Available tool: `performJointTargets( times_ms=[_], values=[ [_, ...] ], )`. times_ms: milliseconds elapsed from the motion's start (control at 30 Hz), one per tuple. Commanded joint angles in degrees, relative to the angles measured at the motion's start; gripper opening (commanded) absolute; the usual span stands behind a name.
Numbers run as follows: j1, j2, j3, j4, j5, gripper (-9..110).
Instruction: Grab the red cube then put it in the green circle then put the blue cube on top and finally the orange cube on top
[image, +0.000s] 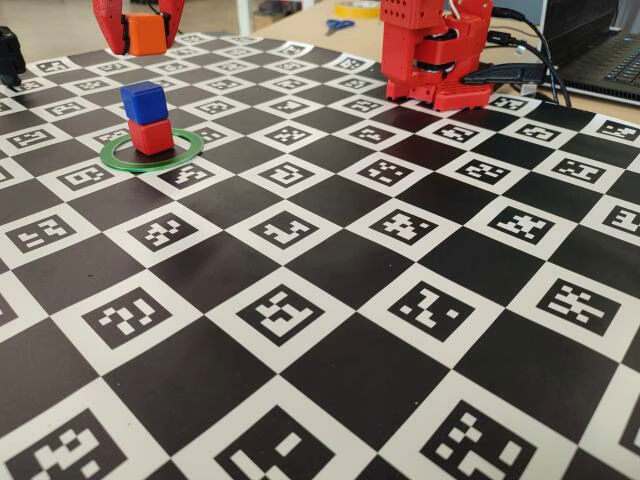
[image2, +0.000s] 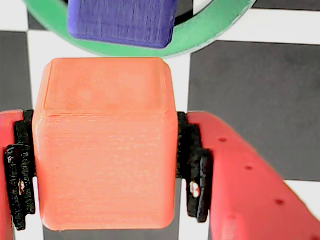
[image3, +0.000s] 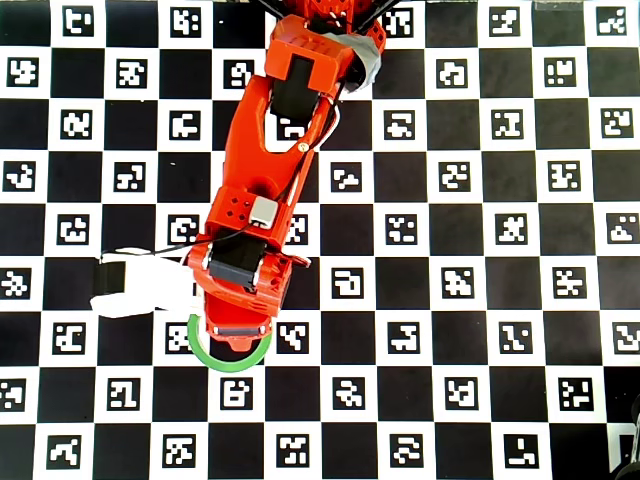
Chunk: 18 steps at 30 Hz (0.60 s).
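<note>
The red cube (image: 151, 136) sits inside the green circle (image: 152, 152) on the checkered mat, with the blue cube (image: 143, 102) stacked on top of it. My gripper (image: 140, 33) is shut on the orange cube (image: 147, 33) and holds it in the air above and behind the stack. In the wrist view the orange cube (image2: 105, 145) fills the space between the black pads (image2: 190, 165), with the blue cube (image2: 122, 20) and the green circle (image2: 210, 35) just beyond it. In the overhead view the arm hides the cubes; only part of the green circle (image3: 205, 357) shows.
The red arm base (image: 432, 50) stands at the back of the mat. A laptop (image: 600, 45) and cables lie at the back right. Scissors (image: 338, 25) and a tape roll lie behind the mat. The mat (image: 330, 300) carries printed marker squares.
</note>
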Motion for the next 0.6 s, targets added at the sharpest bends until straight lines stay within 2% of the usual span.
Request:
performJointTargets(
  times_ms=[0, 567],
  values=[
    [1.32, 1.85, -2.90, 0.62, -0.35, 7],
    [1.49, 2.02, 3.60, -4.66, -0.09, 7]
  ],
)
